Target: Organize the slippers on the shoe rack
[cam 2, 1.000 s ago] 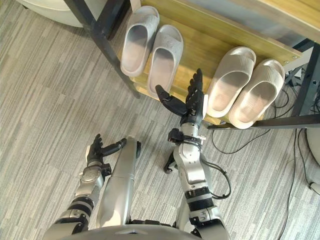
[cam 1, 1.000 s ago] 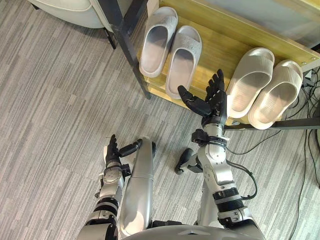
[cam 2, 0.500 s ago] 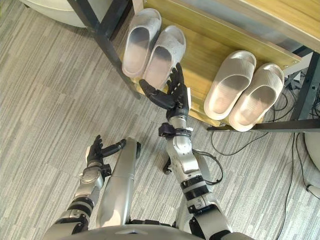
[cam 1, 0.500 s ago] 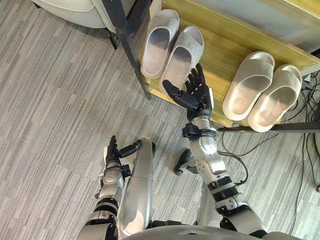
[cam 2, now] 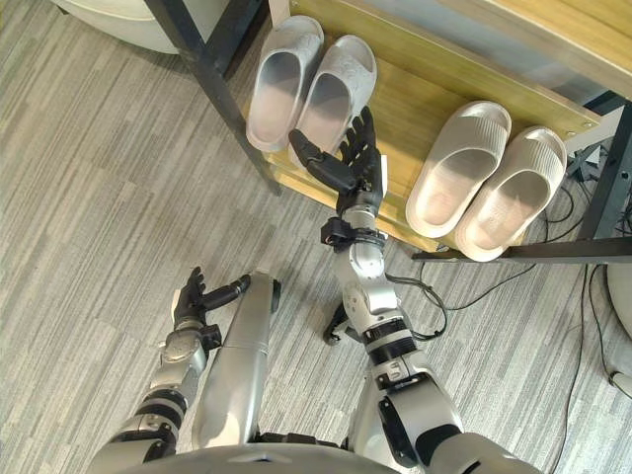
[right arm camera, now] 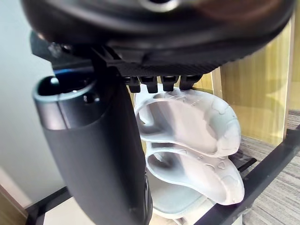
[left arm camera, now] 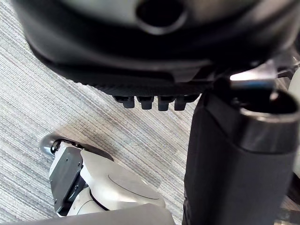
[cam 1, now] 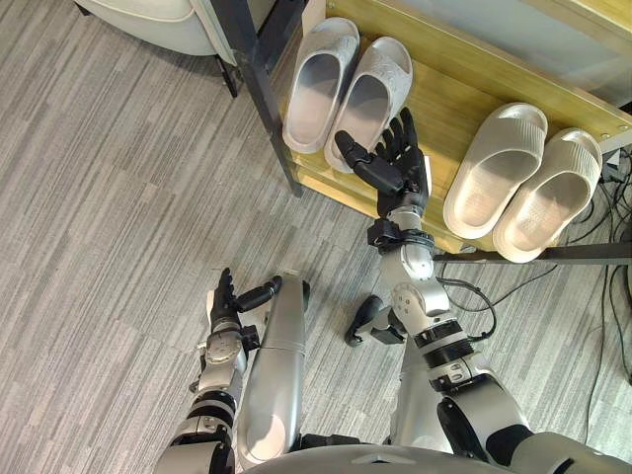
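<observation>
Leftward along the shoe rack (cam 1: 446, 107) has gone the right robot hand (cam 1: 397, 170), from beside the beige pair (cam 1: 491, 168) to the heel end of the grey pair (cam 1: 318, 79). Its fingers are spread straight (thumb held out sideways) and hold nothing. Both pairs sit on the wooden shelf, well apart. The left robot hand (cam 1: 224, 299) hangs low over the floor (cam 1: 118, 197), fingers relaxed.

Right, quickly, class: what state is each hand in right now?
Left hand: open, holding nothing, low over the floor.
Right hand: open, holding nothing, by the grey slippers on the rack.
</observation>
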Motion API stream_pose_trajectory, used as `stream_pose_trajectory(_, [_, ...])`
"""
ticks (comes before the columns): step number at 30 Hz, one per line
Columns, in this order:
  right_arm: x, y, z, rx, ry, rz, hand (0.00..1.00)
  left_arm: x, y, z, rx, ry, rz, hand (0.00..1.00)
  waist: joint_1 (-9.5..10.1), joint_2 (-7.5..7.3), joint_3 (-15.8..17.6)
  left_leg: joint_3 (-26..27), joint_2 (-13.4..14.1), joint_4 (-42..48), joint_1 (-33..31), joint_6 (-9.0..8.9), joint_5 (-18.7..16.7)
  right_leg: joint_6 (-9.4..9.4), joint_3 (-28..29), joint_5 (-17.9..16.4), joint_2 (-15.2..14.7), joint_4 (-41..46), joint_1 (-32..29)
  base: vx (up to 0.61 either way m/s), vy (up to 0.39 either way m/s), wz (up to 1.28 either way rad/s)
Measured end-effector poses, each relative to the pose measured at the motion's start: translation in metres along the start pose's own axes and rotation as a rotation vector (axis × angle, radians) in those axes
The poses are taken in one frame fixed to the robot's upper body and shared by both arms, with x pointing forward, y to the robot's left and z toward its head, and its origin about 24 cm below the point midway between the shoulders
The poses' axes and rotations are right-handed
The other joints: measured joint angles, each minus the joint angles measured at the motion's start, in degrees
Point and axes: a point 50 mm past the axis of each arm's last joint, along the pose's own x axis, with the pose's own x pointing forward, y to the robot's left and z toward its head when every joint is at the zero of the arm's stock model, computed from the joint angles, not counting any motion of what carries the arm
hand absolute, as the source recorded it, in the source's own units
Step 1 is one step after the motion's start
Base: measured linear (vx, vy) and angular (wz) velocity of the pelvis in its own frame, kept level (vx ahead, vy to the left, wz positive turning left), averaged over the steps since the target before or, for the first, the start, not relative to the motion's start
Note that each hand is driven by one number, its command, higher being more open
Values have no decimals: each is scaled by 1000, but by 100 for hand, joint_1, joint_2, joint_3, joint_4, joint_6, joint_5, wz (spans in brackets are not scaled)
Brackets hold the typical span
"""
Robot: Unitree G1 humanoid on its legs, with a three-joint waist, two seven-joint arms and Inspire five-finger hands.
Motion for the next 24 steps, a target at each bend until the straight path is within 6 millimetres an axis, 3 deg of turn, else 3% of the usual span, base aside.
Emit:
stream_pose_trajectory(8, [-2,-7,-4,-14,31,-7,100,-1,1,-5,-3,20,-2,100,-46,72,18,57,68,-36,276,10,6,-1,20,2,44,-55,266,16,-8,-2])
stream_pose_trajectory(14, [-47,-21,-24,4,106,23,100,-1,6,-11,14,57,-5,100,-186,45,3,229,271,-411,997,20,0,73,75,95,240,-474,896,48,-14,-15])
stream_pose_trajectory(17, [-70,-29,-30,-35,141,46,100,-7,10,-27,48,113,-24,100,-236,27,-136,361,355,-921,1561,34,83,100,102,225,362,-955,1369,69,-18,-15])
stream_pose_trajectory(24, [-104,-41,-36,-246,193,200,100,-18,25,-63,224,256,-52,100,-440,-254,-697,662,404,-2736,2813,111,685,188,78,843,611,-2602,2426,105,10,-5])
